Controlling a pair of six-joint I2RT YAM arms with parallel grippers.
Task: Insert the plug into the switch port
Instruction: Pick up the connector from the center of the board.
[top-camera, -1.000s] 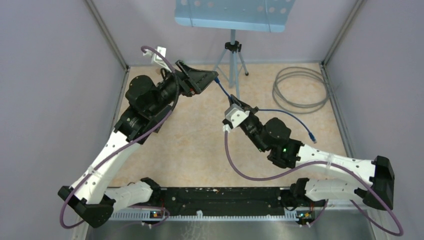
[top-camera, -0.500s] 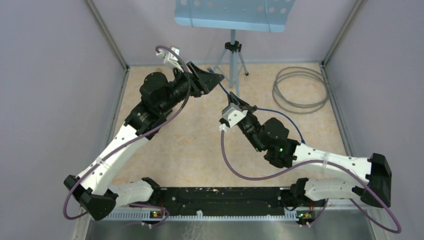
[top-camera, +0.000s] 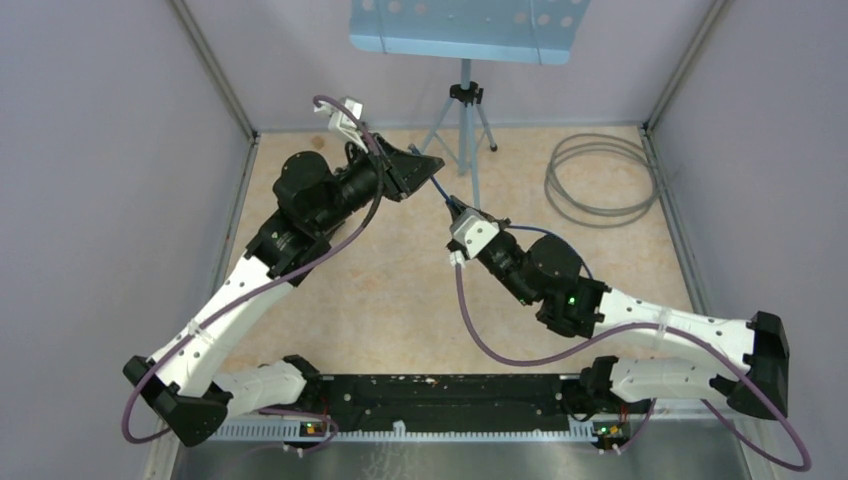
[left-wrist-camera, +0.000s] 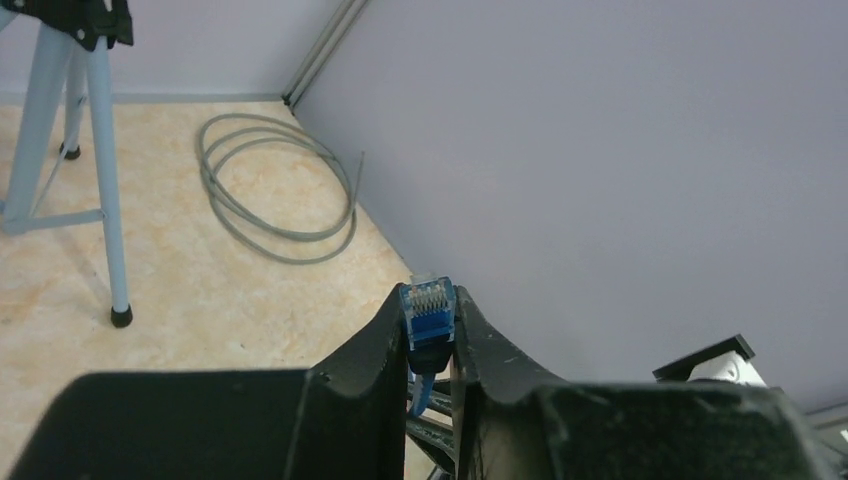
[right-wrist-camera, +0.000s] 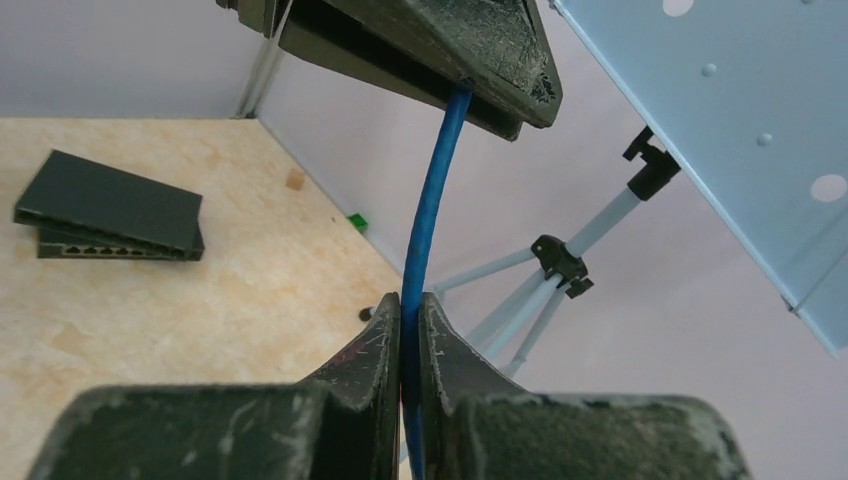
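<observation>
Aloft, the plug (left-wrist-camera: 428, 314) sits pinched between the left gripper's (top-camera: 432, 163) 2 fingers, contacts outward — its blue cable (right-wrist-camera: 432, 200) runs to the right gripper (right-wrist-camera: 410, 302), clamped tight on it; the switch (right-wrist-camera: 110, 215) lies flat on the table (right-wrist-camera: 150, 330).

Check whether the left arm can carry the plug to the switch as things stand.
Probably not freely. The left fingers pinch the plug, and the switch lies unobstructed on the table, but the right fingers clamp the cable just behind the plug, tethering it.
</observation>
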